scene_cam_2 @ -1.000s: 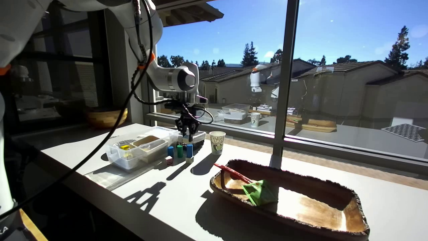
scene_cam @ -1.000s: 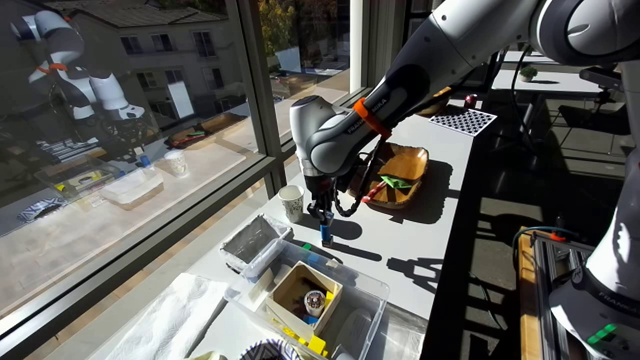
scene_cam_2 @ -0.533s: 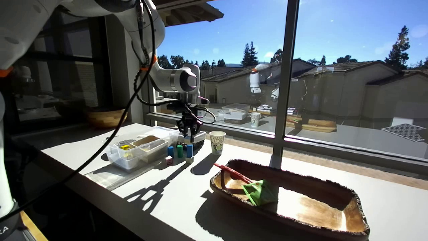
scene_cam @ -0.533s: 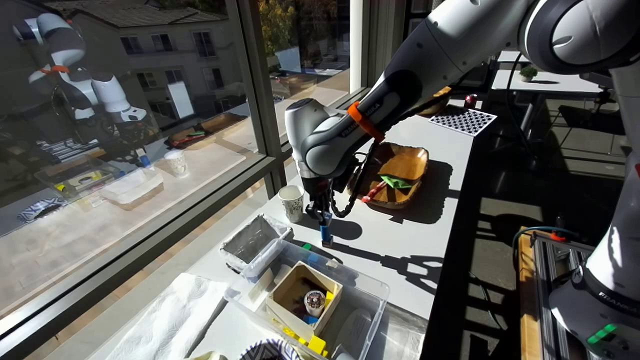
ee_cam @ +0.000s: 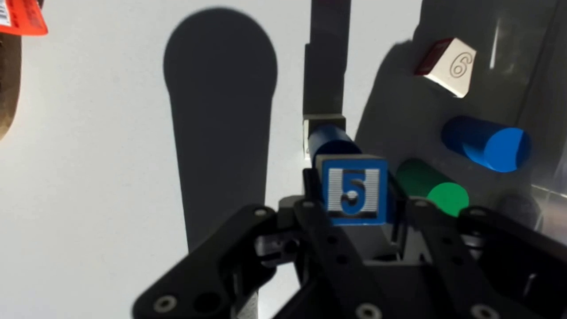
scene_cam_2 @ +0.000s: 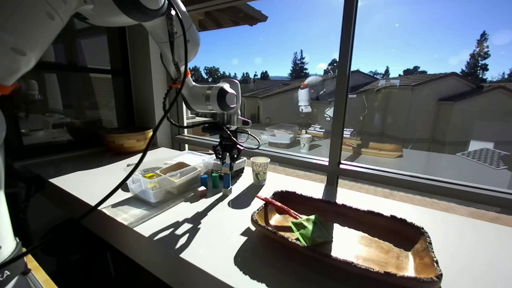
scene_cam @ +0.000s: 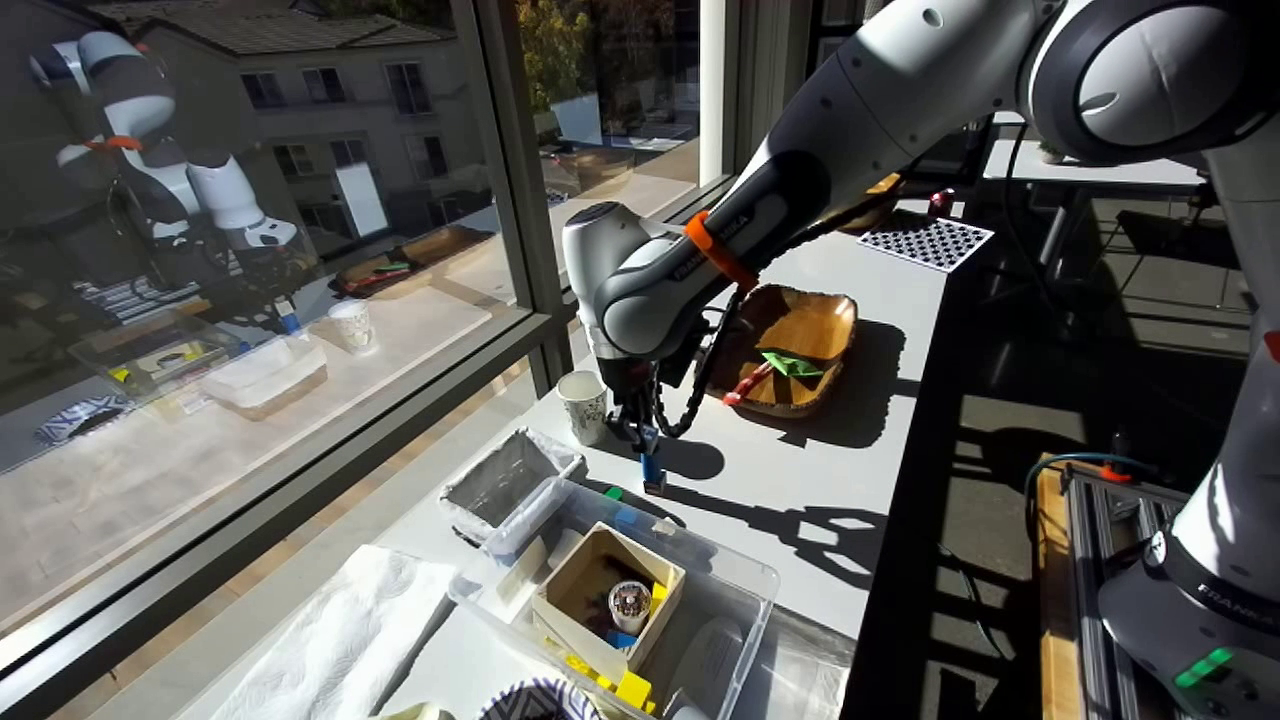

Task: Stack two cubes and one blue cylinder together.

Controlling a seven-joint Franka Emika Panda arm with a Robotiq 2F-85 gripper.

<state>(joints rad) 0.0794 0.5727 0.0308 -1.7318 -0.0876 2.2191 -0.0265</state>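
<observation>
My gripper (ee_cam: 354, 190) is shut on a blue-faced cube (ee_cam: 353, 192) marked 5, held upright between its fingers. The held cube also shows in an exterior view (scene_cam_2: 226, 168). Right below it a blue cylinder (scene_cam_2: 227, 181) stands upright on a lower cube (scene_cam_2: 227, 191) on the table. No clear gap shows between held cube and cylinder; I cannot tell if they touch. In the wrist view the cylinder (ee_cam: 330, 138) and pale lower cube (ee_cam: 324, 118) are partly hidden behind the held cube. The gripper also shows in an exterior view (scene_cam: 640, 438).
A second blue cylinder (ee_cam: 487, 142), a green cylinder (ee_cam: 436, 188) and a cube marked 6 (ee_cam: 452, 66) stand close by. A clear plastic bin (scene_cam_2: 148, 192), a paper cup (scene_cam_2: 260, 170) and a wooden tray (scene_cam_2: 372, 256) surround them. A lined container (scene_cam: 510, 480) sits by the window.
My gripper has come down slightly, and shifted a little, carrying the cube to right over the blue cylinder's top. The cylinder and lower cube have not moved.
</observation>
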